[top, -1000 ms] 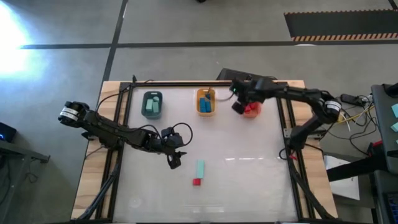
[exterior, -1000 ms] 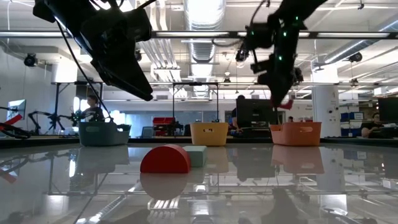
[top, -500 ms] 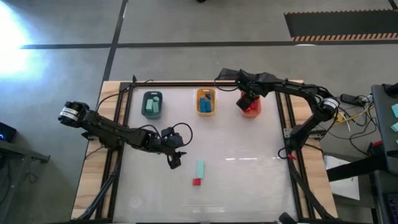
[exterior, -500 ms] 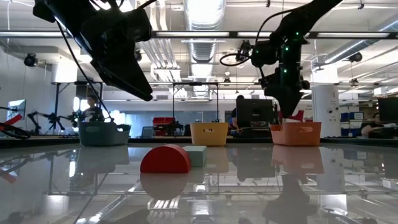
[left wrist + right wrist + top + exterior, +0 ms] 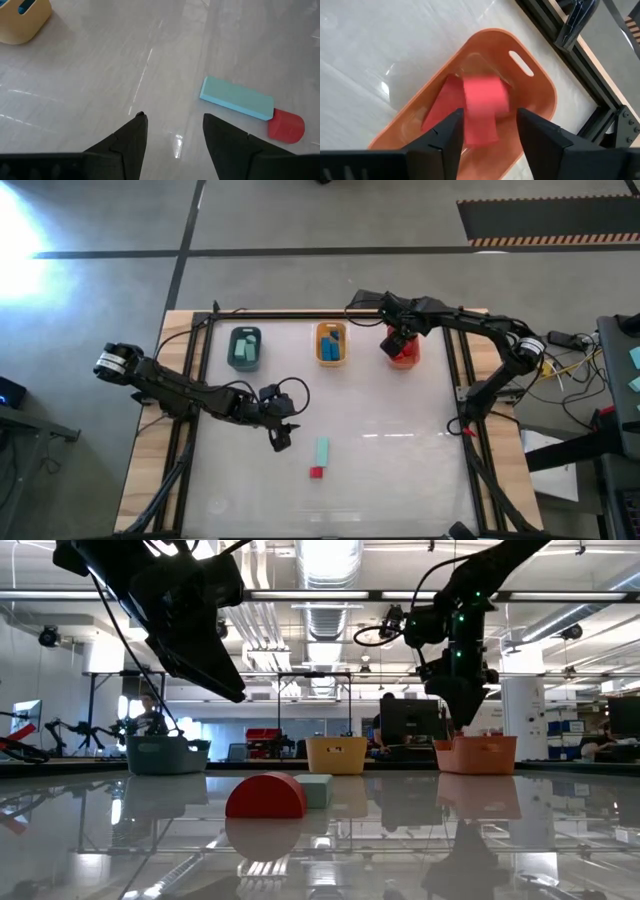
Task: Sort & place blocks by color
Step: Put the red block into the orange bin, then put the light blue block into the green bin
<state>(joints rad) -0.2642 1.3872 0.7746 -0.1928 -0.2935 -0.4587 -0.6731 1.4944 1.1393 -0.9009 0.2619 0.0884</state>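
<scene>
My right gripper (image 5: 489,120) stands open just above the orange-red tray (image 5: 535,85) at the table's far right. A red block (image 5: 485,97) shows blurred below the gap between its fingers, inside the tray and clear of both fingers, next to another red block (image 5: 441,107). My left gripper (image 5: 172,132) hangs open over the table's middle (image 5: 280,438), holding nothing. A mint bar (image 5: 237,98) and a small red block (image 5: 286,125) lie flat on the table just ahead of it, end to end.
A dark teal tray (image 5: 244,347) with mint blocks and a yellow-orange tray (image 5: 331,343) with blue blocks stand along the far edge, left of the orange-red tray (image 5: 403,356). Black frame rails (image 5: 458,370) border the table. The glossy surface toward the near edge is free.
My right gripper has moved toward the table's right edge and a little down, from beside the orange-red tray to over it. The red block that showed at its fingertips has left them and dropped into the tray.
</scene>
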